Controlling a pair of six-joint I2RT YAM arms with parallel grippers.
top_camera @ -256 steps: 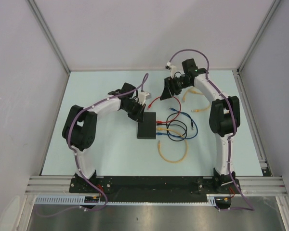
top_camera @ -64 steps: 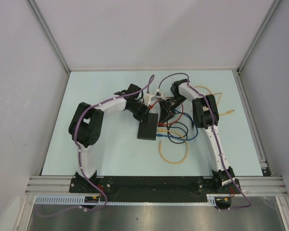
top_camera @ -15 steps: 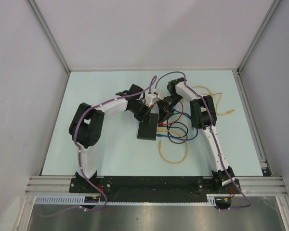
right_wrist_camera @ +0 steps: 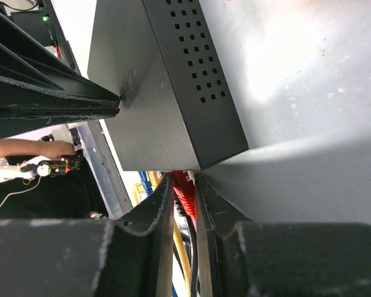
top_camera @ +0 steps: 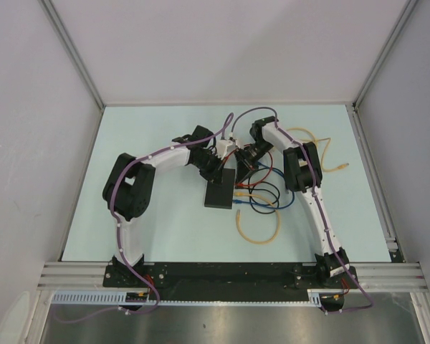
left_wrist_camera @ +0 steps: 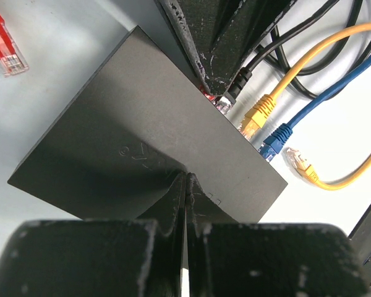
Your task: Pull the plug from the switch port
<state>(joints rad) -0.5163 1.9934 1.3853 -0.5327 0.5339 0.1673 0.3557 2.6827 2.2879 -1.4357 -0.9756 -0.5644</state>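
The flat black switch (top_camera: 218,195) lies mid-table. It also shows in the left wrist view (left_wrist_camera: 130,130) and the right wrist view (right_wrist_camera: 154,105). Red, black, yellow and blue plugs sit in ports along its right side. My left gripper (left_wrist_camera: 187,176) is shut, with its tips pressed down on the switch's top at the far end (top_camera: 216,171). My right gripper (right_wrist_camera: 184,180) is shut on the red plug (right_wrist_camera: 185,193), right at the switch's port face (top_camera: 241,169). The red plug (left_wrist_camera: 208,94) is mostly hidden by the right fingers (left_wrist_camera: 204,43).
The black plug (left_wrist_camera: 236,91), yellow plug (left_wrist_camera: 258,116) and blue plug (left_wrist_camera: 276,140) sit beside the red one. A loose red plug (left_wrist_camera: 4,49) and a loose yellow plug (left_wrist_camera: 301,164) lie on the table. Cable loops (top_camera: 258,229) spread right of the switch.
The right arm has come from the back of the table down to the switch's port side and closed on the red plug. Over the last half second nothing visibly moved.
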